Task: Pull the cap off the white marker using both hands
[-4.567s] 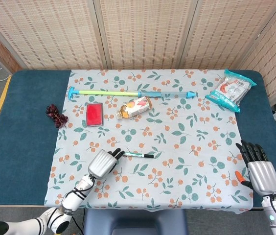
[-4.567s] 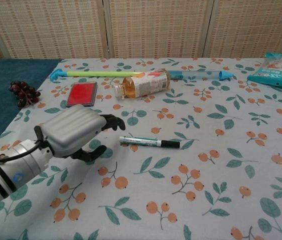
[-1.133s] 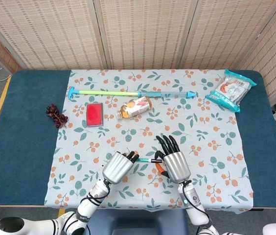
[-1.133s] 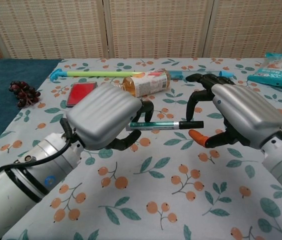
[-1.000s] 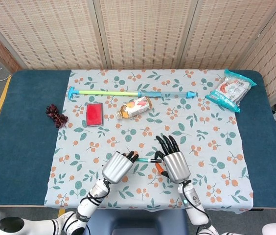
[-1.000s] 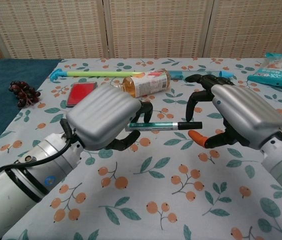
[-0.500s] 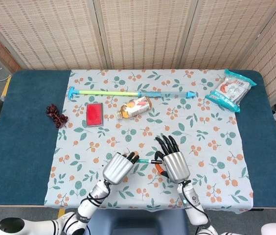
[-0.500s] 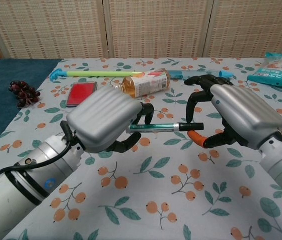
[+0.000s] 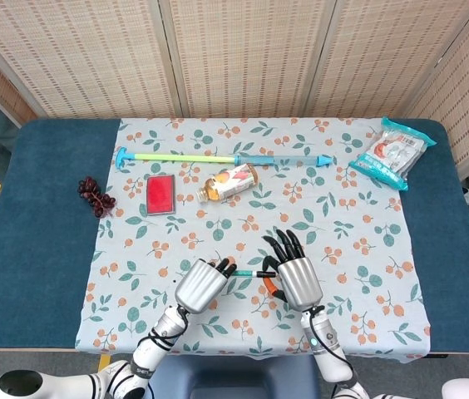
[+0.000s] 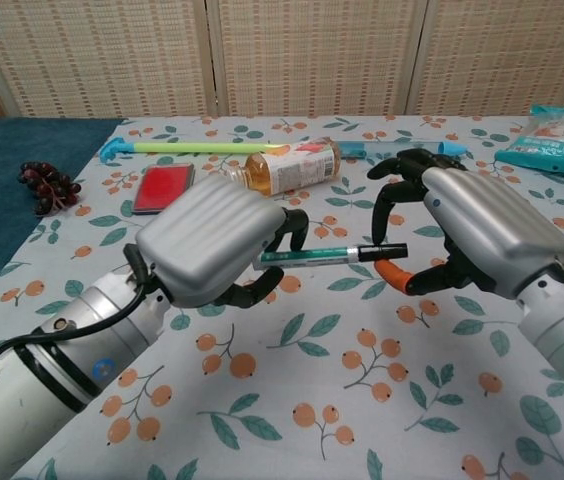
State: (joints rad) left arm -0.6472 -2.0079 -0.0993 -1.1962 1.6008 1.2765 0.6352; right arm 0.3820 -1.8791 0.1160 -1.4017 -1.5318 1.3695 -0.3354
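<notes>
The white marker [image 10: 317, 255] with a green label hangs level above the floral cloth; in the head view the marker [image 9: 249, 273] shows as a short strip between my two hands. My left hand [image 10: 212, 250] grips its barrel, fingers curled around it. The black cap [image 10: 387, 251] sticks out to the right. My right hand [image 10: 482, 235] brackets that cap, fingers arched just above it and the orange thumb tip [image 10: 390, 272] just below, both touching it. From above, the left hand [image 9: 199, 284] and right hand [image 9: 298, 278] sit side by side near the table's front.
A tea bottle [image 9: 228, 182] lies on its side behind the hands, with a red box [image 9: 160, 194] to its left. A long blue-green stick [image 9: 218, 157] lies further back. Dark grapes [image 9: 95, 194] sit at the left, a snack bag [image 9: 392, 154] at the back right.
The left hand picked the marker up off the cloth and the right hand came in from the right edge. In the last second the right fingers and thumb have drawn slightly closer around the cap.
</notes>
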